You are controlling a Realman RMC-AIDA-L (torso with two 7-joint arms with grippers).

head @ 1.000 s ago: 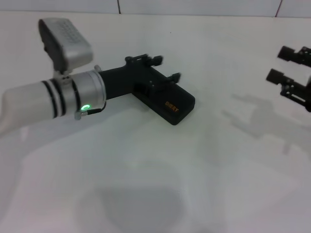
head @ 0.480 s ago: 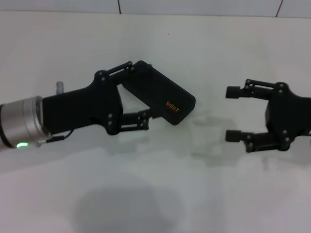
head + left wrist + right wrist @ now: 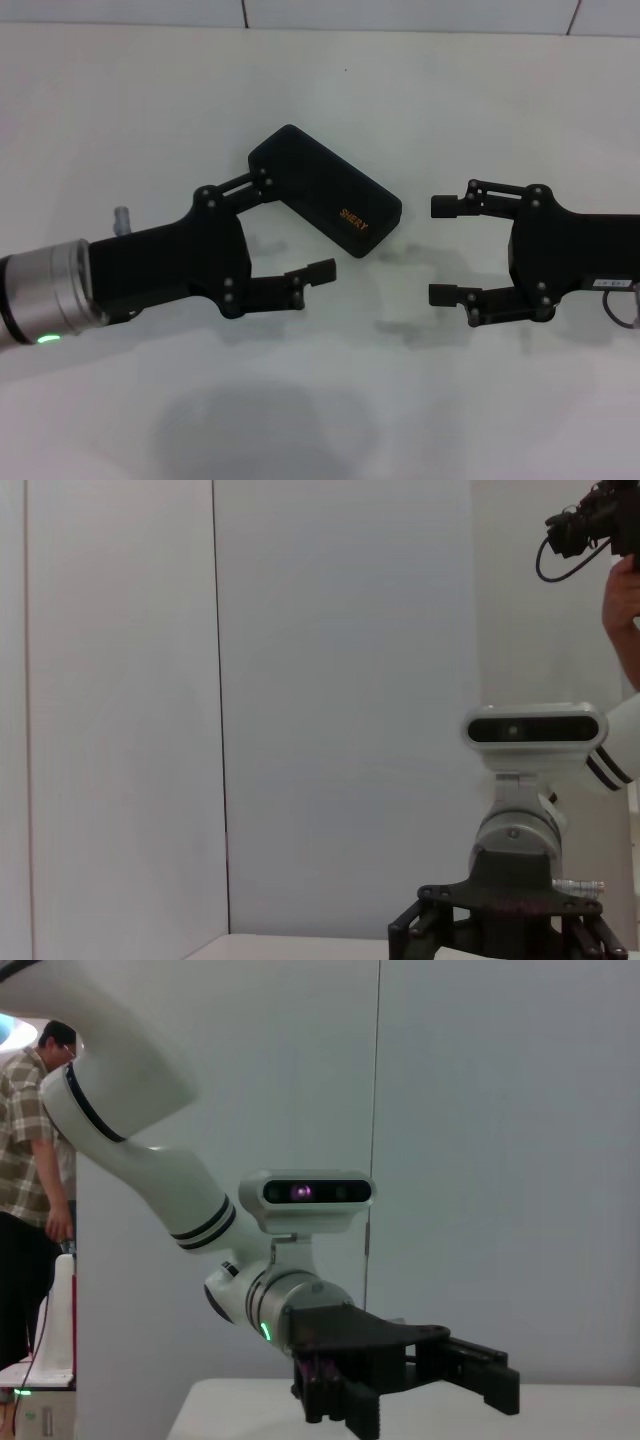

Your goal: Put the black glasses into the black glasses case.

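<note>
The black glasses case lies shut on the white table, slanted, orange lettering toward its near right end. The black glasses are not in view. My left gripper is open at the case's near left side; its upper finger hovers above the case's left end and its lower fingertip is in front of the case. My right gripper is open and empty, to the right of the case, fingers pointing toward it. The right wrist view shows the left gripper. The left wrist view shows the right gripper.
A pale wall with tile seams runs behind the table. A person stands beyond the table's left side in the right wrist view. A hand holding a camera shows in the left wrist view.
My left gripper turned from a lower, wrist-up pose over the case, opened, and drew back toward the near left. My right gripper moved in from the far right toward the case.
</note>
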